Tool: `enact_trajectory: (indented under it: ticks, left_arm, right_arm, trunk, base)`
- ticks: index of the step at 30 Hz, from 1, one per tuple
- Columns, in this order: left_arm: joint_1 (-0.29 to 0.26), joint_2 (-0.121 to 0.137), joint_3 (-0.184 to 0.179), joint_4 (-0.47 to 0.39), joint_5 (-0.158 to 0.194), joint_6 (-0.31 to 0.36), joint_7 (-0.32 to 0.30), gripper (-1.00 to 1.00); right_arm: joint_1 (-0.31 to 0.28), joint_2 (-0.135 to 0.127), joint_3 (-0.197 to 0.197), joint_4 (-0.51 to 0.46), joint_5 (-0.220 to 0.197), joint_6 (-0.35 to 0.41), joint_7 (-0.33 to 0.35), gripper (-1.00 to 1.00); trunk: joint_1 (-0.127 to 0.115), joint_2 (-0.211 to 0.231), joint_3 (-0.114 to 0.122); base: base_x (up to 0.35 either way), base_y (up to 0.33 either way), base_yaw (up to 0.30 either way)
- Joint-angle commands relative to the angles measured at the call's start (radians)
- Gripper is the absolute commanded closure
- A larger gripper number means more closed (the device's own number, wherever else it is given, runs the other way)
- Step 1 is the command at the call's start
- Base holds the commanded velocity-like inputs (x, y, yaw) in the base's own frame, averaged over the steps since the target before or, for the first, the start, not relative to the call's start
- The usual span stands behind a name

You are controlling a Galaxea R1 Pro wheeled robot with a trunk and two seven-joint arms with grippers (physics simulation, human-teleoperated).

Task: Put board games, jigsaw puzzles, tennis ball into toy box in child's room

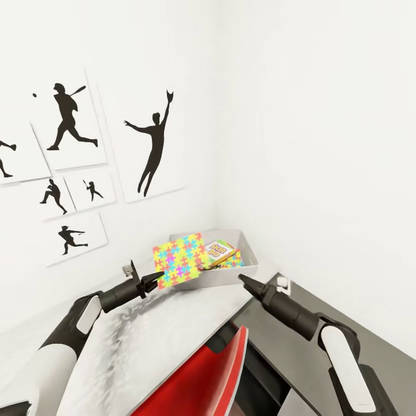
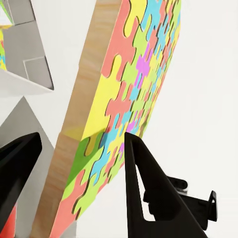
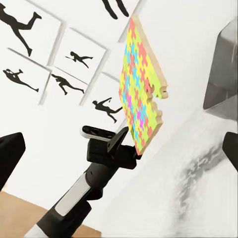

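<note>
The left gripper [image 1: 157,279] is closed on the lower edge of a jigsaw puzzle [image 1: 179,260], its two dark fingers [image 2: 144,183] pressed one against each face of the board; the puzzle stands up and away from the fingertips, tilted, clear of the table [image 1: 150,341], and its far edge hangs over the near rim of the toy box [image 1: 231,276]; from the right wrist the same puzzle [image 3: 141,94] shows edge-on, held at its lowest corner by the left gripper [image 3: 136,151], with the wall pictures [image 3: 74,54] behind it; past the left fingertips, inside the toy box, lies the orange-green Skip-Bo board game [image 1: 219,252], resting on another puzzle-patterned square of which a corner [image 1: 236,261] peeps out; the right gripper [image 1: 242,279] holds nothing, its fingers coming to a narrow point in the head view, though its own camera shows the two fingertips [image 3: 11,158] standing wide apart at the edges; it hovers just beside the near corner of the toy box, level with the left gripper's fingertips and well apart from them; a red chair back [image 1: 214,375] sits below both arms at the table's edge.
</note>
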Motion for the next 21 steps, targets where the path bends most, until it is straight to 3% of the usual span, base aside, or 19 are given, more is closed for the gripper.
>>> enact_trajectory:
  ticks: [1,8,11,13,15,21]
  left_arm:
    - [-0.001,0.007,0.001,0.001,0.002,0.007,0.001,1.00]
    - [-0.013,0.016,0.000,0.001,-0.004,0.026,0.018,1.00]
    - [-0.052,0.014,0.000,0.001,-0.003,0.055,0.055,1.00]
    - [-0.093,0.012,0.000,0.001,-0.002,0.083,0.092,1.00]
    - [-0.148,0.009,0.000,0.005,0.004,0.108,0.171,1.00]
    - [-0.266,0.002,0.002,0.049,0.011,0.121,0.341,1.00]
  right_arm:
    - [-0.001,0.000,-0.001,-0.002,0.001,0.015,-0.010,-1.00]
    - [-0.001,0.001,0.000,-0.007,0.001,0.033,-0.048,-1.00]
    - [-0.002,0.001,0.000,-0.007,0.001,0.035,-0.061,-1.00]
    - [-0.002,0.000,0.001,-0.007,0.001,0.035,-0.070,-1.00]
    - [-0.002,0.001,0.004,-0.008,0.001,0.036,-0.094,-1.00]
    - [-0.003,0.000,0.009,-0.009,0.001,0.034,-0.131,-1.00]
  trunk:
    - [0.001,-0.002,-0.002]
    - [0.001,-0.002,-0.002]
    - [0.001,-0.002,-0.002]
    - [0.001,-0.002,-0.002]
    - [0.001,-0.002,-0.002]
    - [0.001,-0.002,-0.002]
  base:
    - [0.000,0.000,0.000]
    - [0.000,0.000,0.000]
    - [0.000,0.000,0.000]
    - [0.000,0.000,0.000]
    - [0.000,0.000,0.000]
    - [0.000,0.000,0.000]
